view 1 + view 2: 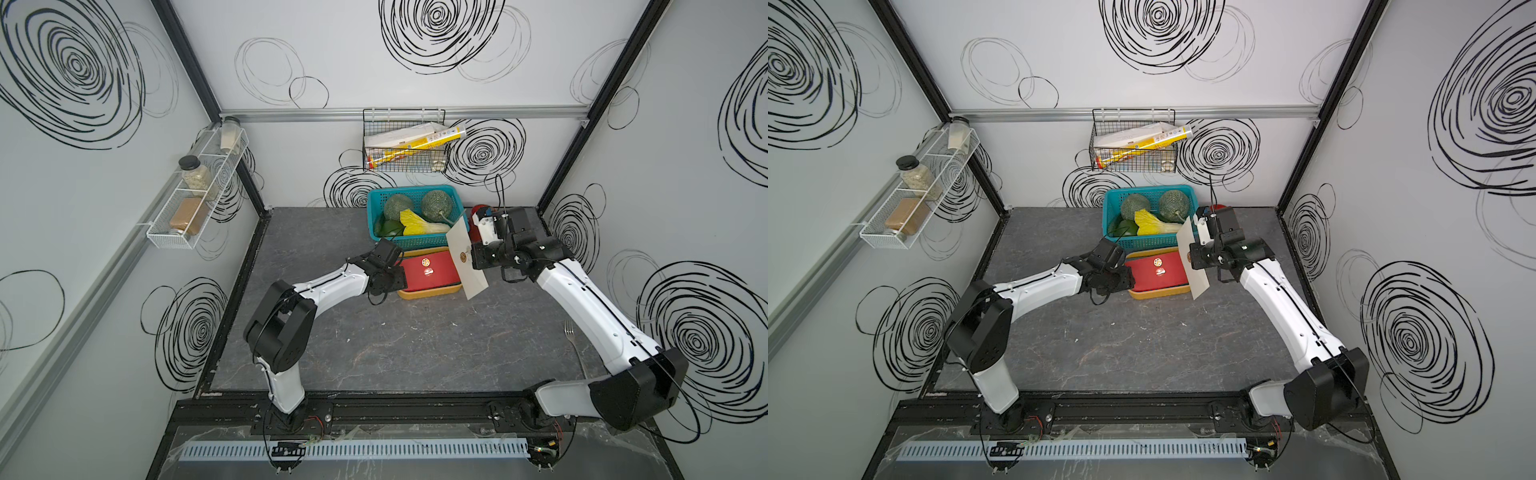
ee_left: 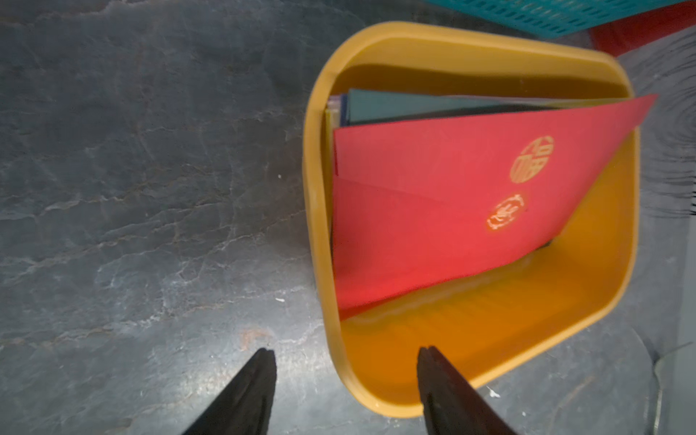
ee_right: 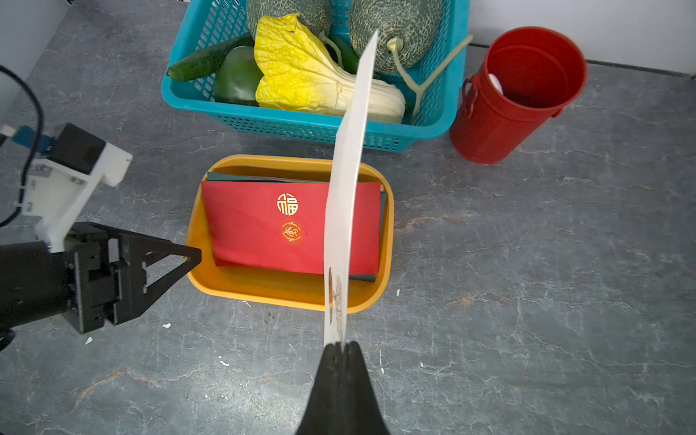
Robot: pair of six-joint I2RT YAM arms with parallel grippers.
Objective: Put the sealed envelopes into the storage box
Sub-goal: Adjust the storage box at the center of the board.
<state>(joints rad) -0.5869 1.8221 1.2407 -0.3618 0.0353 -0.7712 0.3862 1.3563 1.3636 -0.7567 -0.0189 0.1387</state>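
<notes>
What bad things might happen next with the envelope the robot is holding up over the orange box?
1. The right end effector pinches the pale envelope by the middle of a long edge, standing on edge over the box's end. Let go there, it might tip onto the rim or the table.
2. The left end effector sits open right at the box's other end, so a small push might slide the box.

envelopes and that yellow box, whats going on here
The right gripper pinches a pale envelope by the middle of a long edge, holding it on edge above the storage box. A red envelope lies on top of others in the box. The left gripper sits at one short end of the box, fingers apart, holding nothing.
</notes>
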